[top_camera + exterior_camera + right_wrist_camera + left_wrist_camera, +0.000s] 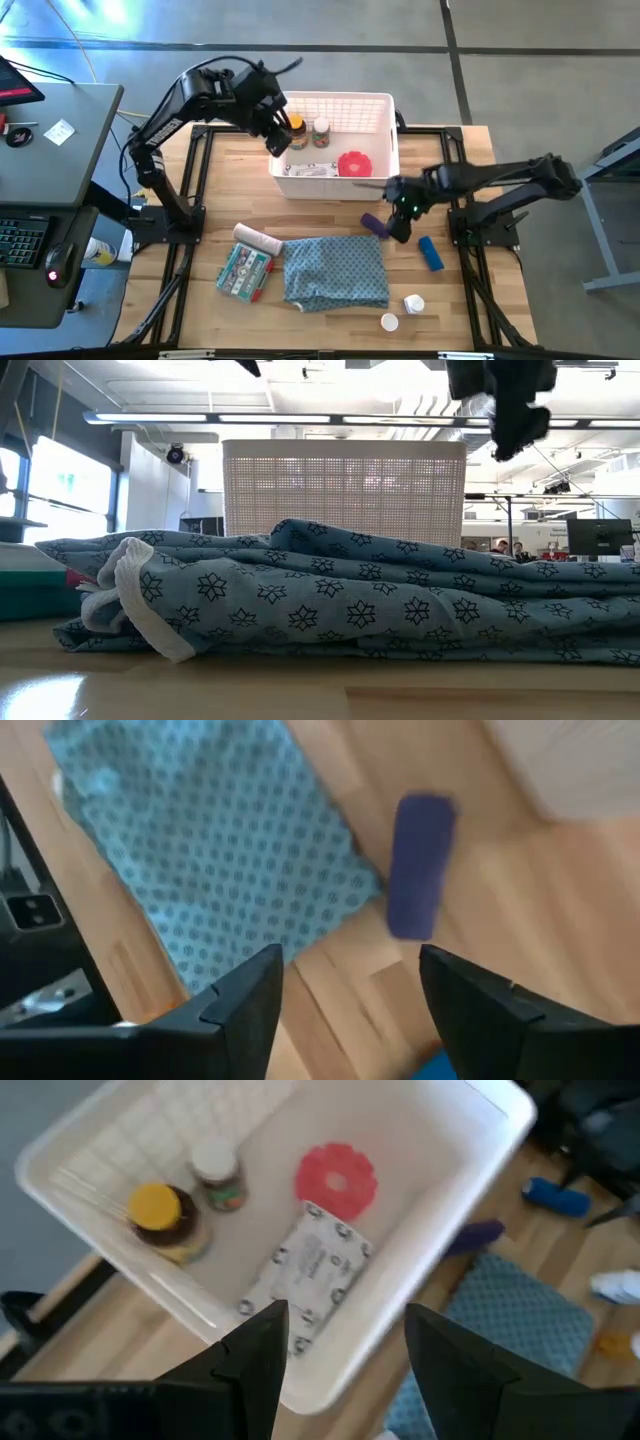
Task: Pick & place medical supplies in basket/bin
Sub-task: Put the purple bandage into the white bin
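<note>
White basket, four supplies inside

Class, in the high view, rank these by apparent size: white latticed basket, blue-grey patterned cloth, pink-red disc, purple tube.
1. White latticed basket
2. Blue-grey patterned cloth
3. Pink-red disc
4. Purple tube

The basket is the largest, and the cloth is clearly smaller.

A white latticed plastic basket holds a pink-red scalloped disc, a yellow-capped amber bottle and a white packet printed in grey. The folded cloth is blue-grey with dark snowflake stars. A purple tube lies on the pale wood desk.
</note>
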`<state>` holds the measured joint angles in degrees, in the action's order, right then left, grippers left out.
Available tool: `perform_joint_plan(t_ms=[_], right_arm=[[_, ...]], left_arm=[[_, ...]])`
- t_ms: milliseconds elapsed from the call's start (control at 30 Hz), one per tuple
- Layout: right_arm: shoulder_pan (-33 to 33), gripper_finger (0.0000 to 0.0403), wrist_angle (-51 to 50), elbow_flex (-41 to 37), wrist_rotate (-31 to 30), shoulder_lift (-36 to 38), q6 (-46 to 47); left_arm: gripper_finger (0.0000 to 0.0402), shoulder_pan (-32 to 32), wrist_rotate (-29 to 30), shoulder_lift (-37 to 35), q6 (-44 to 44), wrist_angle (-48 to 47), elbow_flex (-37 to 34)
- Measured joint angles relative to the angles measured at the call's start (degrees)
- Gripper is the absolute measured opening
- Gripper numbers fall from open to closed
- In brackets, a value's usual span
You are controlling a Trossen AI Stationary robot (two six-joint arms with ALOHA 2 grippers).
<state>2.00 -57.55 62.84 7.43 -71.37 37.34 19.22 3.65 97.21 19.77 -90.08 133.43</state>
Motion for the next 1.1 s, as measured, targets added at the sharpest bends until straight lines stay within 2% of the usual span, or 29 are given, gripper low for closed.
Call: perform_joint_plan(t_ms=[233,467,600,933,1100], right_arm=[[3.0,0.0270,11.3,-12.0,-0.7,0.0,4.5],[3.0,0.0286,25.7,-20.5,-9.9,0.0,6.0],[3.0,0.0287,28.2,-24.2,-12.7,-0.6,4.8],[3.0,0.0287,29.2,-25.5,-15.6,-5.6,5.1],[3.0,0.0286,33.9,-25.5,-12.5,-10.7,6.5]], left_arm=[[0.0234,-6.8,6.1,0.5,0.0,0.0,0.0],[0.0234,-7.6,5.9,0.5,-1.5,0.0,0.0],[0.0234,-7.7,2.6,0.2,-2.0,0.1,0.0],[0.0234,-7.6,1.6,0.0,-10.8,0.1,0.0],[0.0234,-7.6,1.7,0.0,-12.5,0.1,0.0]])
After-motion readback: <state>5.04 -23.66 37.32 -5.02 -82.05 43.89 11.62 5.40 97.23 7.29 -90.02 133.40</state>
